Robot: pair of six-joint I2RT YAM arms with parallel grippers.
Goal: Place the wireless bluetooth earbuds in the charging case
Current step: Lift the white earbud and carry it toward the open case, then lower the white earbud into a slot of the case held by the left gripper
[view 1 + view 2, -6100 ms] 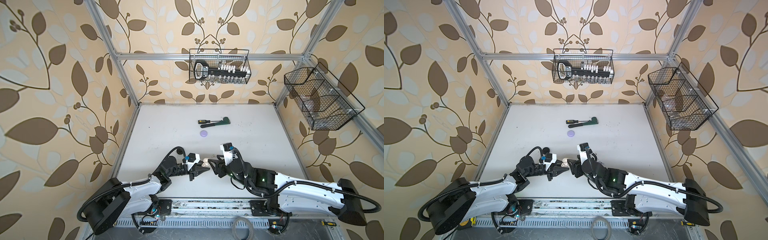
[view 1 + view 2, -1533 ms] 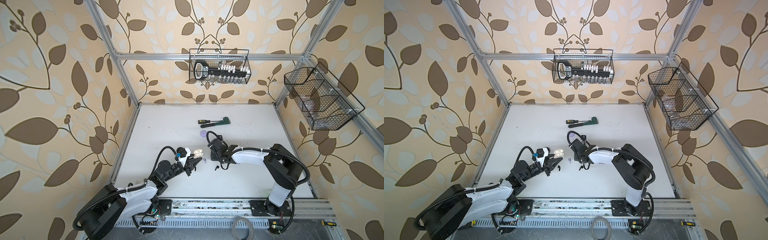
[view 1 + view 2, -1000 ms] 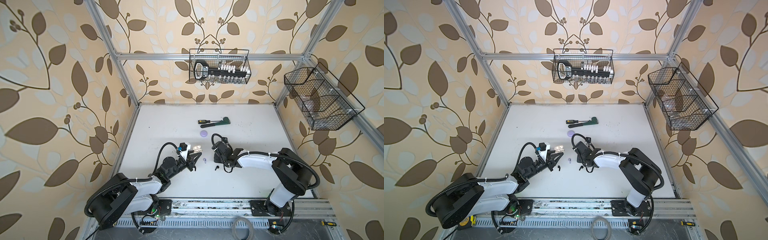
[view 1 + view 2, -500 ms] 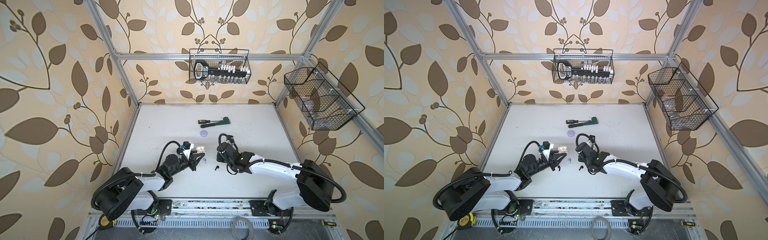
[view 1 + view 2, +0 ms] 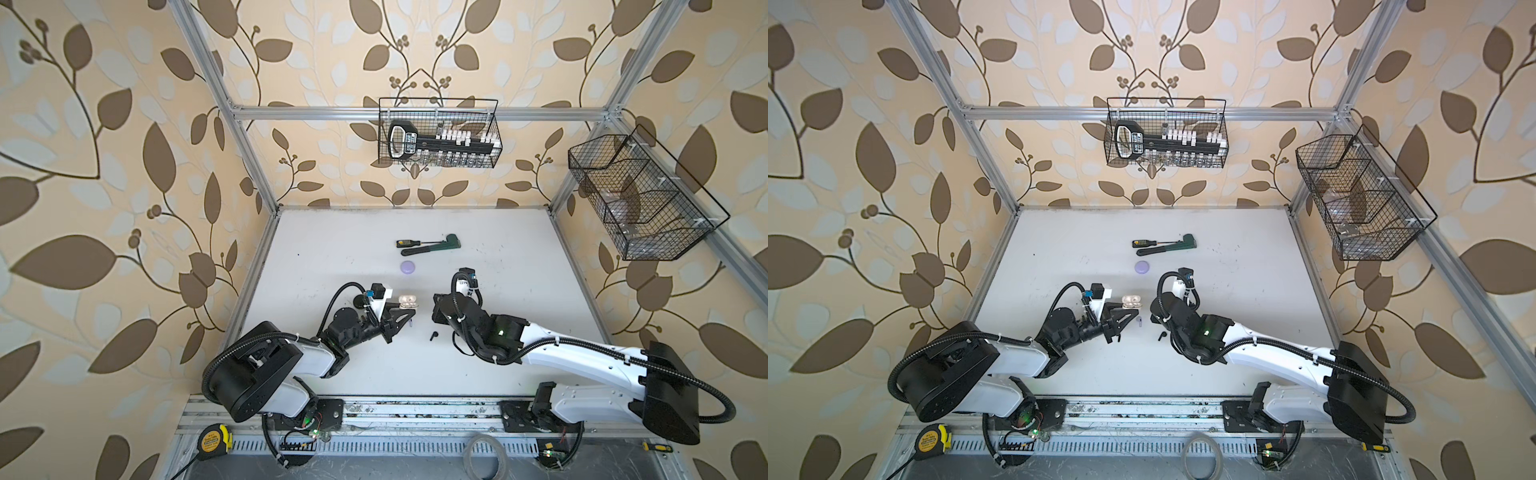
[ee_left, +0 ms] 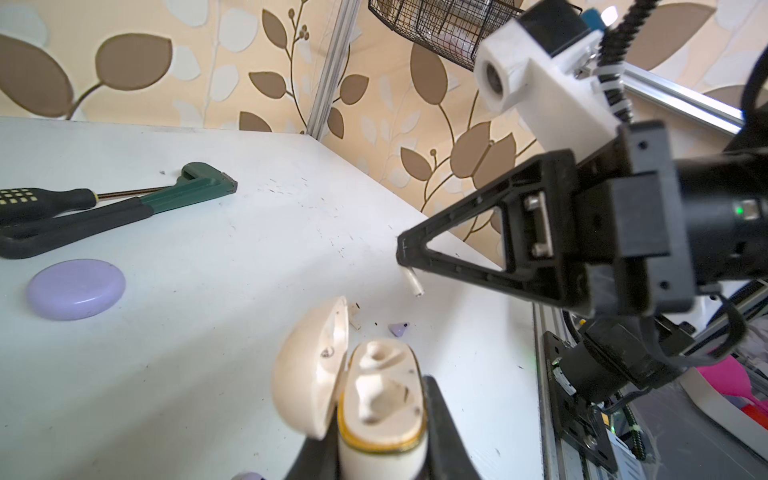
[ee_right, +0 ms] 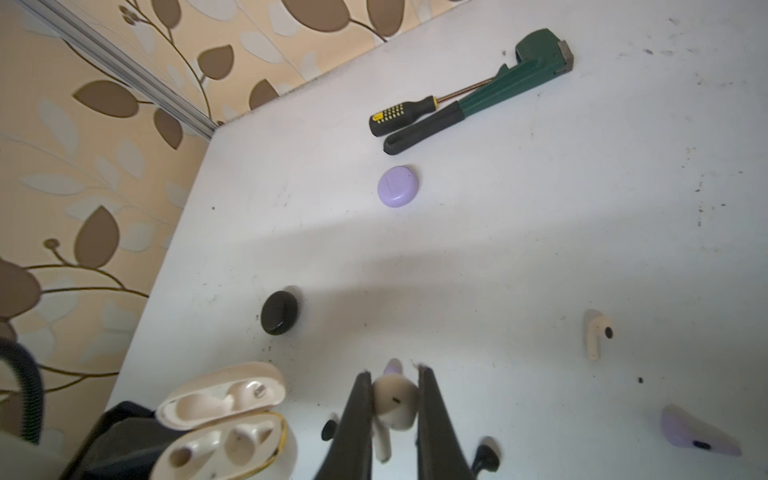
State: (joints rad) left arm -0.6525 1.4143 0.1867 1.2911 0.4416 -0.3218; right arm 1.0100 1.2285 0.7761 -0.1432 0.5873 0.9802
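Observation:
My left gripper (image 5: 404,311) (image 6: 382,409) is shut on the cream charging case (image 5: 407,300) (image 6: 380,386), whose lid stands open and whose two sockets show empty. Just right of it, my right gripper (image 5: 436,309) (image 7: 392,395) is shut on a white earbud (image 7: 394,401) with its stem hanging down (image 6: 414,286). Loose earbuds lie on the table: a white one (image 7: 595,338), a lavender one (image 5: 411,324) (image 5: 1139,320) and a black one (image 5: 433,335) (image 5: 1160,335). Another lavender earbud (image 7: 698,432) and another black one (image 7: 484,457) show in the right wrist view.
A closed lavender case (image 5: 407,267) lies behind the grippers and a closed black case (image 7: 279,312) beside the left wrist. A screwdriver (image 5: 409,242) and a green wrench (image 5: 432,245) lie further back. Wire baskets (image 5: 438,133) hang on the walls.
The right arm's elbow has swung out to the right while its gripper stayed near the case with the white earbud. The left gripper has carried the open case slightly right.

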